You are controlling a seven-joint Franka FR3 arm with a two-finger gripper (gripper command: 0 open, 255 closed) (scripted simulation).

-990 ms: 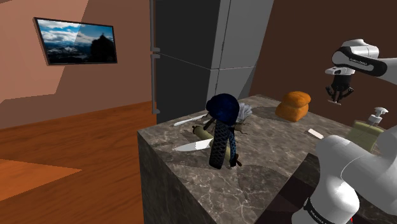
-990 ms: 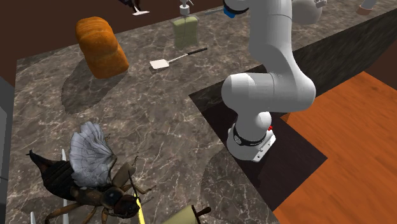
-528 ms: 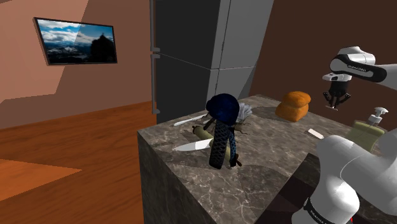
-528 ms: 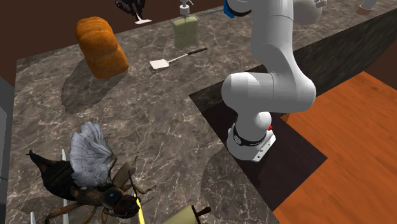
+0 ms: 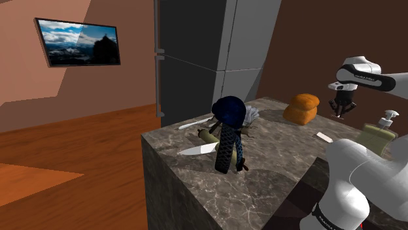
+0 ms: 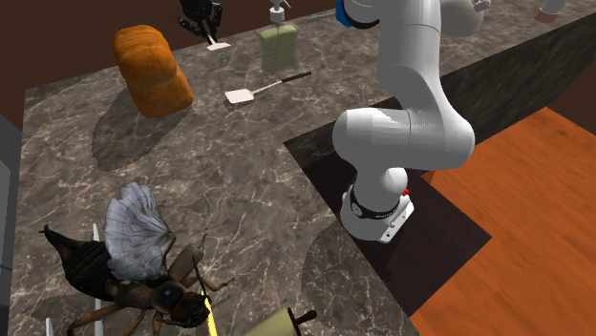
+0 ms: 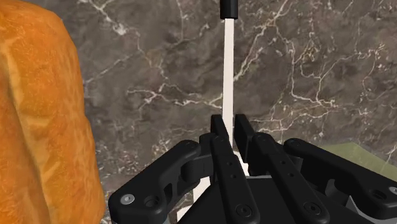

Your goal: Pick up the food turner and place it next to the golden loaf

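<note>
counter: you're looking at a dark, marble-look top [image 6: 248,181] with pale veins running through it.
golden loaf: it's sitting [image 6: 151,69] near the far edge, at the second exterior view's upper left.
soap bottle: an olive-green pump bottle [image 6: 278,45] is standing upright near the loaf, at its right in that view.
white spatula: it's lying flat [image 6: 258,91] just in front of the bottle, with its black handle pointing away from the loaf.
bug figure: a big winged insect [image 6: 134,262] is crouching at the other end, well apart from the loaf.
rolling pin: you're seeing it lying [image 6: 282,325] just beside the bug.
knife: it's lying [image 5: 196,149] near the counter's corner in the shoulder view.
</note>
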